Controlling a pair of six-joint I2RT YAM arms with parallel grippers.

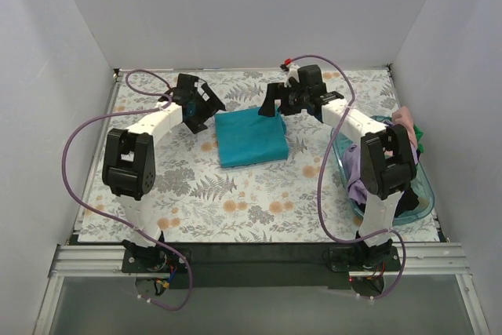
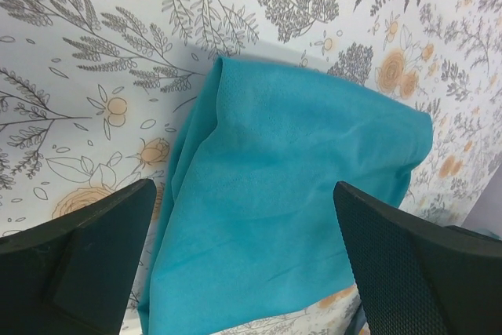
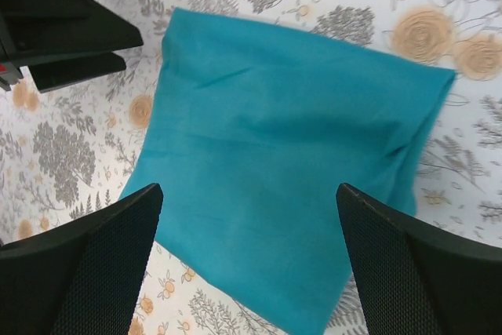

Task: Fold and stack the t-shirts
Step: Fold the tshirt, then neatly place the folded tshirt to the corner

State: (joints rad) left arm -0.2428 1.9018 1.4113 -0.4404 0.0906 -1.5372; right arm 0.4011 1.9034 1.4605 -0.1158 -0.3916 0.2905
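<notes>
A teal t-shirt (image 1: 249, 137) lies folded into a rough square on the flower-patterned table, at the back middle. It also shows in the left wrist view (image 2: 290, 202) and in the right wrist view (image 3: 290, 178). My left gripper (image 1: 205, 109) hovers by the shirt's far left corner, open and empty (image 2: 247, 272). My right gripper (image 1: 273, 104) hovers above the shirt's far right corner, open and empty (image 3: 251, 272). Several unfolded shirts (image 1: 380, 158), purple, pink and green, lie piled at the right.
A clear blue bin (image 1: 423, 194) at the right edge holds the unfolded pile. White walls close in the table on three sides. The left arm's gripper shows at the top left of the right wrist view (image 3: 63, 29).
</notes>
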